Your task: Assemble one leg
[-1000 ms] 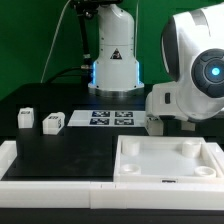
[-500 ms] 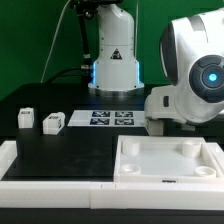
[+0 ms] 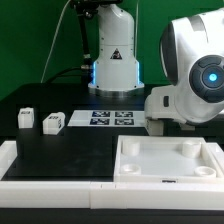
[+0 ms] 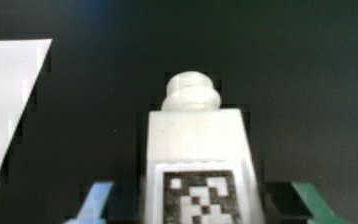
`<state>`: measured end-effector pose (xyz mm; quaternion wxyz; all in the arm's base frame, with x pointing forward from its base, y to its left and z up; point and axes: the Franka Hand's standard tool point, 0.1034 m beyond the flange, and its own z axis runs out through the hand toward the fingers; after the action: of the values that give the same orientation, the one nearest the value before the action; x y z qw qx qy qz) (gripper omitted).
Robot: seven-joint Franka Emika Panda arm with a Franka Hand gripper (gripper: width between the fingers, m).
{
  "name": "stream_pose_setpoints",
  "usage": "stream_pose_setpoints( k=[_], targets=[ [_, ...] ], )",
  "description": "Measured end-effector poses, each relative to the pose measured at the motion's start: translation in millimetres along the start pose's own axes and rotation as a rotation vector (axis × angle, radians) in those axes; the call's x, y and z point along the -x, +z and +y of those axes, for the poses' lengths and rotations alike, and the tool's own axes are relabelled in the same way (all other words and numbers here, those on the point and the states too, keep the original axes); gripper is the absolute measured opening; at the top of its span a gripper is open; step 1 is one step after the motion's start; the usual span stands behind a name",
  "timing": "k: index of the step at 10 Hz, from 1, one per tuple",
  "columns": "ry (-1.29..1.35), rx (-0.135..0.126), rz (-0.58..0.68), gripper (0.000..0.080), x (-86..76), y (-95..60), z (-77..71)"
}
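**A:** Where's the leg?

**B:** You get it best in the wrist view. The leg (image 4: 201,150) sits between the gripper (image 4: 202,205) fingers, over black tabletop. It's white, with a tag on its face and a rounded nub. In the exterior view the arm (image 3: 190,80) hides all but its end. The jaws are clamped on it.

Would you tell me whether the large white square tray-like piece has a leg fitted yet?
Not yet: the exterior view shows the large white square tray-like piece with bare sockets, nothing standing in them.
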<state>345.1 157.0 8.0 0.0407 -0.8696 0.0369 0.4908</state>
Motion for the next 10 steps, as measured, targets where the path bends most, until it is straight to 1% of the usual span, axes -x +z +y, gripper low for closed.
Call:
stream_pose_setpoints(
  k=[2,3,5,6,7,8,9,10],
  targets=[
    [-0.003,-0.002,0.002,0.0288,-0.3,-1.7,0.9],
    [-0.038,0.0,-0.013,0.0288,6.8,-13.8,4.5],
    [-0.095,-0.009,-0.014,0.0288,30.3,-57.4,6.7],
    [-0.113,-0.012,-0.036,0.0289,42.1,-75.6,8.1],
    [-0.126,-0.016,-0.033,0.0289,45.9,-94.1,6.4],
    [-0.123,-0.022,0.034,0.0289,34.3,-92.0,4.1],
    [-0.12,-0.019,0.025,0.029,37.6,-86.3,5.8],
    [-0.119,-0.026,0.092,0.029,29.7,-91.7,4.0]
  ],
)
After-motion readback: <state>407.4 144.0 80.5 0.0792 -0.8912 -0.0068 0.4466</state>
